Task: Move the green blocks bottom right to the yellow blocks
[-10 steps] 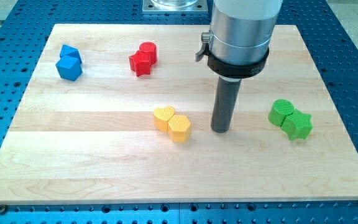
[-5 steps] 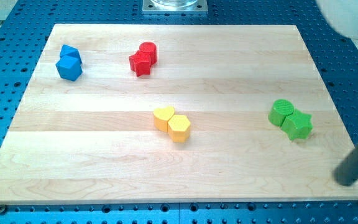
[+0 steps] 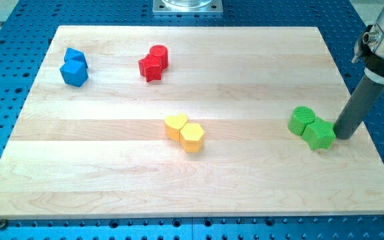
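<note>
There was no pincer on this arm to be open or closed, only a dark rod, and my tip (image 3: pixel 343 137) stood on the bench (image 3: pixel 112 187) just beside the green star block (image 3: pixel 319 134), on its side toward the view's right, touching it or nearly so. With that star as landmark, the green cylinder block (image 3: pixel 302 120) sat against its upper left. The two yellow blocks, a yellow heart block (image 3: pixel 176 125) and a yellow hexagon block (image 3: pixel 193 137), lay well apart toward the view's left, about level with it. So the green pair lay between my tip and the yellow pair, and a push leftward looked like the move called for. No brand, label or writing could be read anywhere.
</note>
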Robot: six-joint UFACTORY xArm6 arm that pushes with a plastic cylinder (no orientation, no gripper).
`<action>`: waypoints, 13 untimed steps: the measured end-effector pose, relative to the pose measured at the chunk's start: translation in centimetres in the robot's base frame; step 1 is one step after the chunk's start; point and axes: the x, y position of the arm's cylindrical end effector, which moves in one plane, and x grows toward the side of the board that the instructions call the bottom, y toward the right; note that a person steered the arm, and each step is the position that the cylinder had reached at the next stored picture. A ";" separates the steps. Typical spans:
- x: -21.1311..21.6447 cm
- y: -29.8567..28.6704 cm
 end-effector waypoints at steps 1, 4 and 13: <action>5.6 1.5; 3.7 -9.2; 1.7 -8.0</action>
